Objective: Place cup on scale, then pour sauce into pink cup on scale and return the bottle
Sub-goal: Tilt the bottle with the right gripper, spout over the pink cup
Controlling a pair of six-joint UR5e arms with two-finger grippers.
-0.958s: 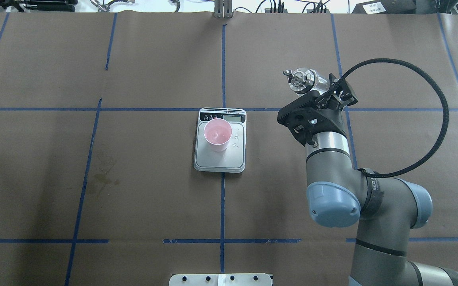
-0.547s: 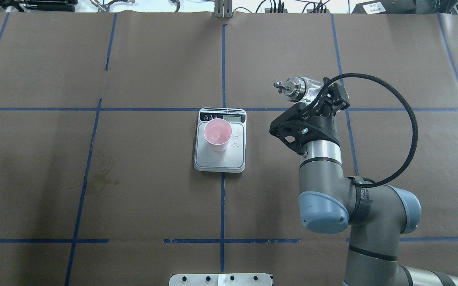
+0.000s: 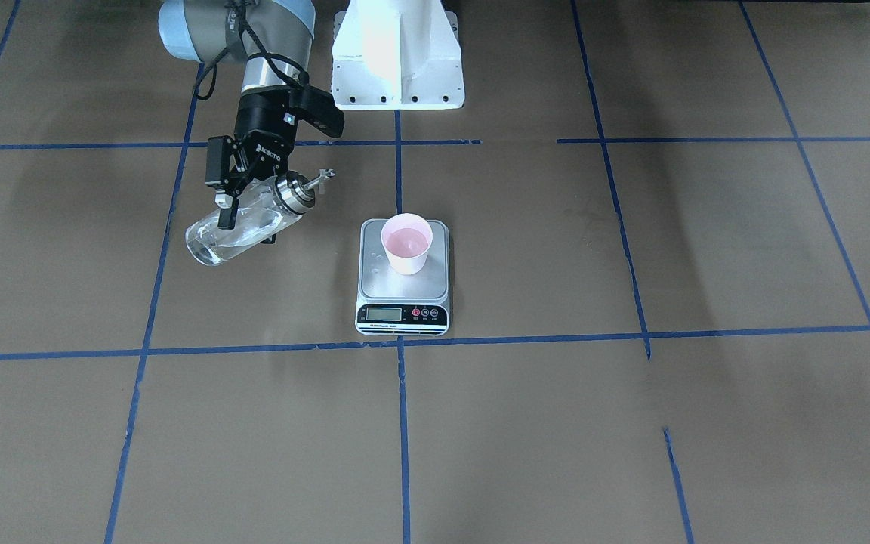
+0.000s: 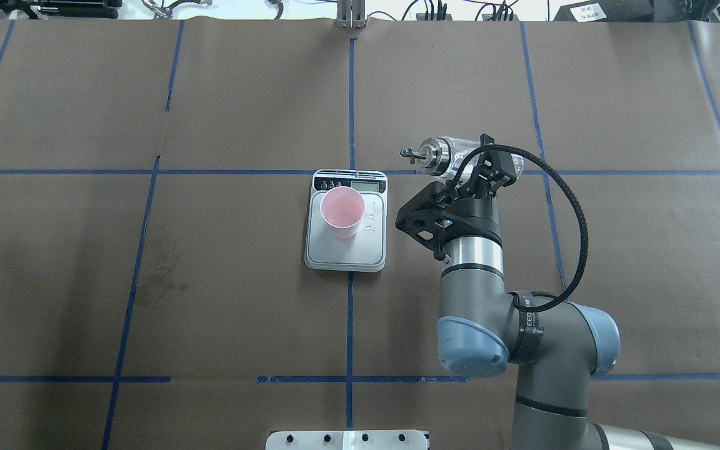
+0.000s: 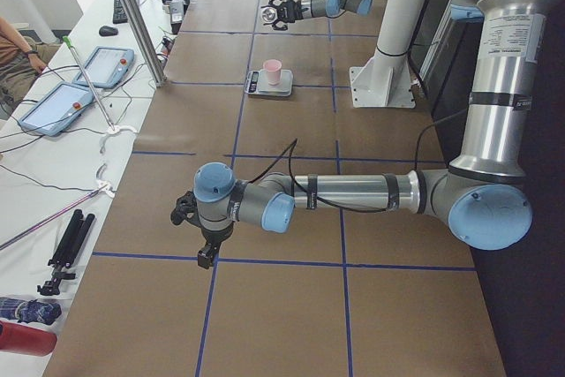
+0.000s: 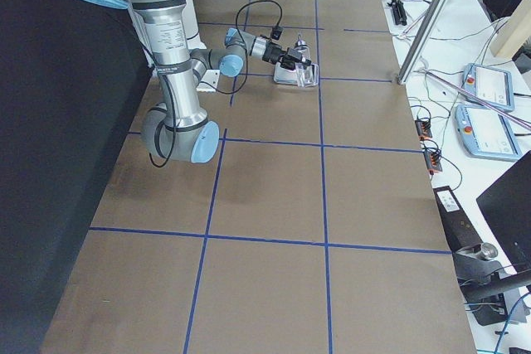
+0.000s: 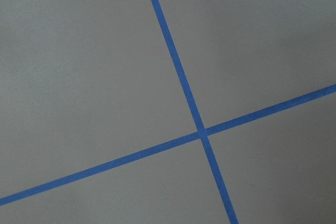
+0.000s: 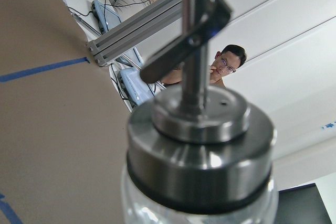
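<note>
Overhead, front views opposed; both share scale [image 4: 360,250].

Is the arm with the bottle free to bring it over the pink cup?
Probably yes: the right claw grips the bottle just beside the scale, and nothing stands between it and the cup.

Seen from overhead, the right end effector [image 4: 482,167] points toward 12 o'clock, clamped across the tilted bottle [image 4: 447,155], while the left end effector [image 5: 201,237] is out of that view, facing down, its grip unreadable.
</note>
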